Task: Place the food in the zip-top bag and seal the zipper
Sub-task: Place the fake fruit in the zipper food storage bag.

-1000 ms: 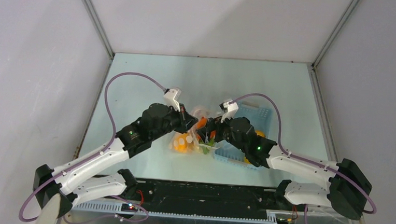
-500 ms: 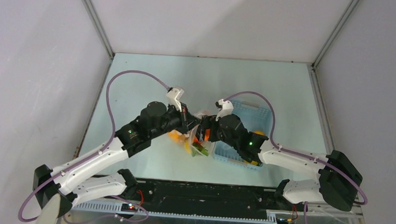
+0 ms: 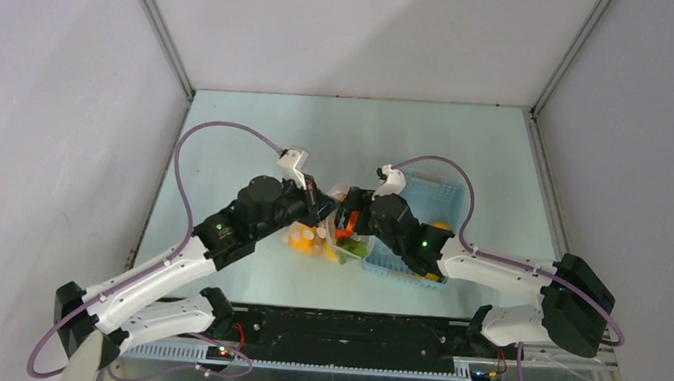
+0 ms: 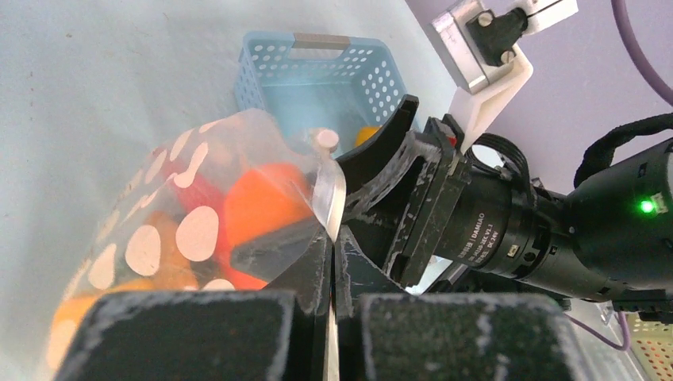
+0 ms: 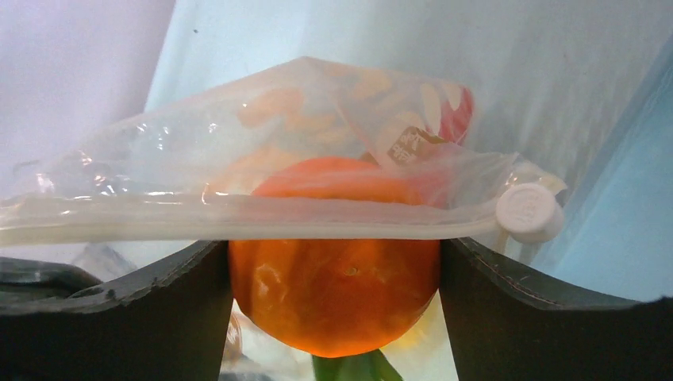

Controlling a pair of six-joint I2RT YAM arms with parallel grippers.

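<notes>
The zip-top bag (image 4: 182,206), clear with white dots, hangs by one edge from my left gripper (image 4: 333,234), which is shut on the plastic. Orange, red and yellow food (image 3: 306,240) shows through it. My right gripper (image 5: 333,254) holds a round orange food piece (image 5: 333,305) that touches both fingers. The piece sits at the bag's mouth, its top behind the white zipper (image 5: 238,226), with the slider (image 5: 528,210) at the right end. A green piece (image 5: 349,369) lies below it. In the top view both grippers (image 3: 319,211) (image 3: 349,219) meet at mid-table.
The light blue perforated basket (image 3: 446,195) stands right behind my right gripper, with a yellow-orange piece (image 3: 442,225) left in it. In the left wrist view the right arm's black wrist (image 4: 508,230) fills the space just beyond the bag.
My right gripper has stayed at the bag's mouth, holding the orange piece. The bag's contents shifted a little. My left gripper has stayed shut on the bag's edge.
</notes>
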